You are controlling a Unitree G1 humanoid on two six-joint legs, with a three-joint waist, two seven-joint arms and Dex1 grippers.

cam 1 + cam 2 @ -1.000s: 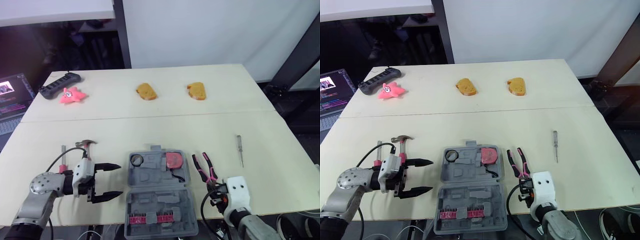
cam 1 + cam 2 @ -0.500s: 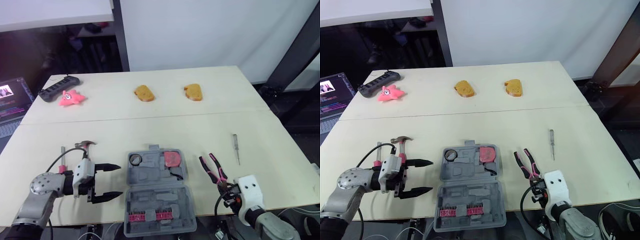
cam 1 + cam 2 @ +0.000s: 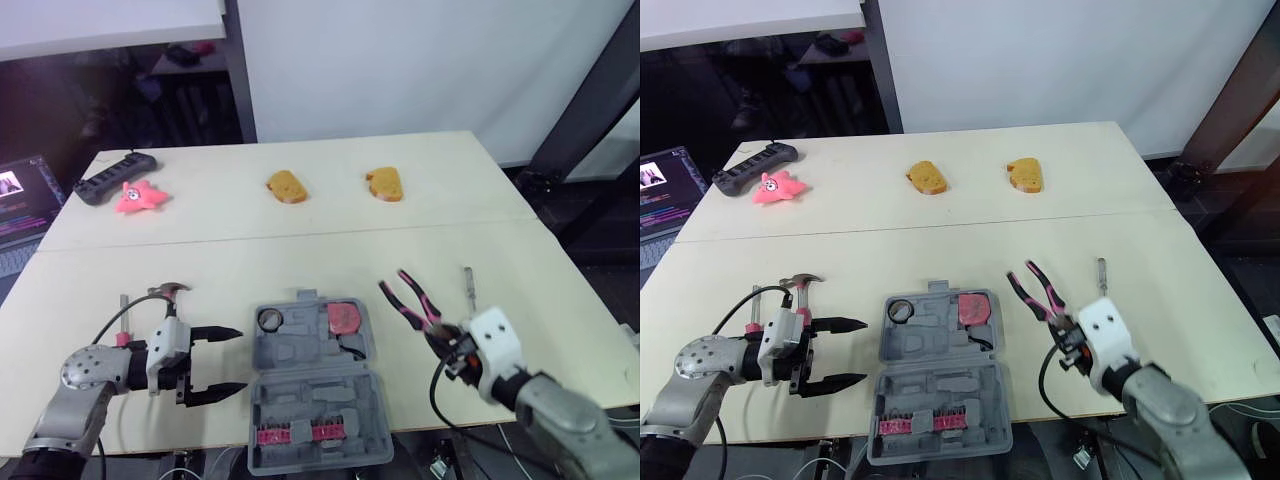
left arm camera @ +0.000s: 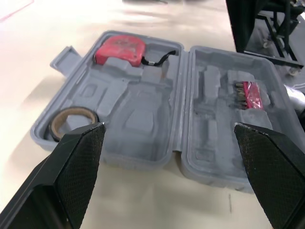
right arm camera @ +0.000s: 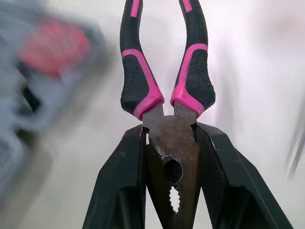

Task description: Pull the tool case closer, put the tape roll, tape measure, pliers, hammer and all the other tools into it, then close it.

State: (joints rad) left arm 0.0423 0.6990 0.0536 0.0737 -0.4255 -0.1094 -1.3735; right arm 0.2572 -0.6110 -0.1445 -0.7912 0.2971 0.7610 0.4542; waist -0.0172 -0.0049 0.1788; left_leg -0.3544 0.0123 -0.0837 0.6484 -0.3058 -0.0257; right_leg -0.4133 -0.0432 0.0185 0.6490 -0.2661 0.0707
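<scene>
- Tool case [image 3: 300, 378] lies open and flat at the near edge of the surface [image 3: 330, 255], between the two hands, with both grey moulded halves facing up.
- Its far half holds the tape roll [image 3: 271, 320] in the left corner pocket and the red tape measure [image 3: 347, 318] in the right corner.
- Its near half holds a strip of bits in red holders [image 3: 292, 434] along the near edge.
- Right hand [image 3: 449, 343] is clamped on the metal head of the pliers [image 5: 172, 143]. The pink-and-black handles stick out past the fingers and are spread apart.
- The pliers are held just right of the case, outside it, with the handles pointing away from the robot and near the screwdriver [image 3: 468, 282] that lies on the surface.
- Left hand [image 3: 228, 360] is spread wide and grips nothing. Its fingertips point at the case's left side, close to it but apart.
- Hammer [image 3: 170, 292] lies on the surface just behind the left hand, with a small pink-handled tool [image 3: 124, 312] beside it.
- On the far part of the surface are two yellow-brown slices of bread, a pink star toy [image 3: 137, 195] and a black power strip [image 3: 115, 178].
</scene>
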